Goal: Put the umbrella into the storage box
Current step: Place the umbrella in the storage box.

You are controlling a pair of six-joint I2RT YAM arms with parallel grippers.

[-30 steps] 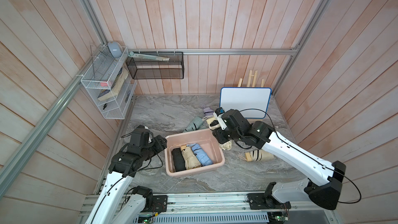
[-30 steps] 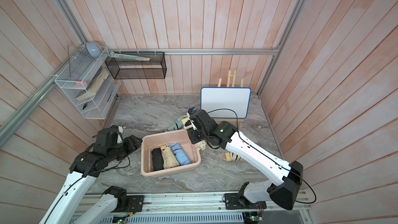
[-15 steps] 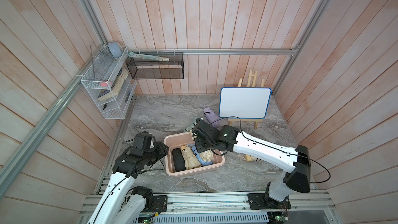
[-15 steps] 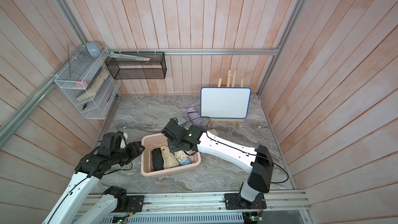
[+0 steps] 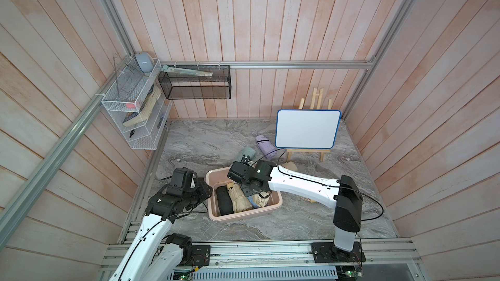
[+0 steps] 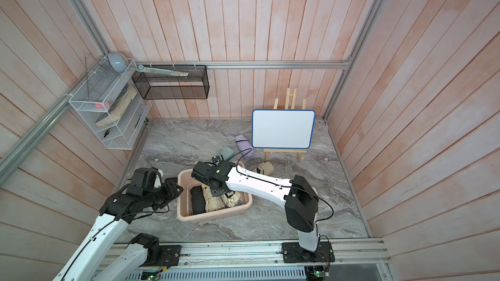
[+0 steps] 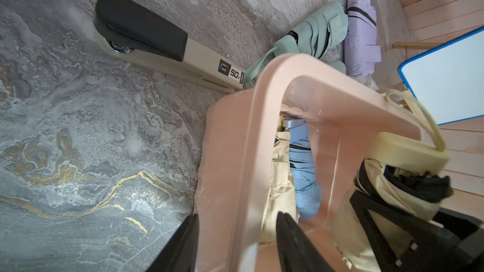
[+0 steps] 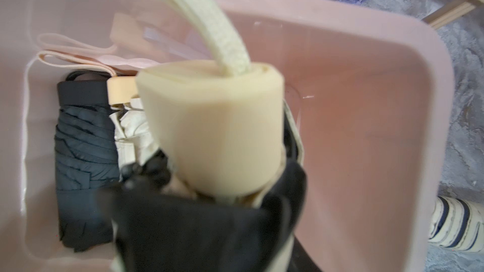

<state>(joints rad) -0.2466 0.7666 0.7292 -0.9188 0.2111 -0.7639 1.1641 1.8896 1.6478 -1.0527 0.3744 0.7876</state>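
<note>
1. Pinching the cream umbrella (image 8: pixel 217 126) between its jaws, the right gripper (image 8: pixel 217 179) hangs it tilted over the box (image 5: pixel 243 216), above the bare strip beside the blue umbrella (image 7: pixel 301 166). It does not lie down yet.
2. The left gripper (image 7: pixel 237 215) stands with its jaws spread astride the box's rim on its own side, and a sliver of gap shows on the inside. Closing on the rim first should stop the box sliding.
3. Lower the cream umbrella lengthwise, parallel to the black umbrella (image 8: pixel 83 153) and the blue umbrella, so that it drops into the free strip rather than riding on top.
4. Mind the strap (image 8: pixel 217 22): it trails toward the far rim and may end up hanging outside.
5. Let go only once the cream umbrella rests on the box's floor or on its neighbours, then lift straight up, clear of the wall.
</note>
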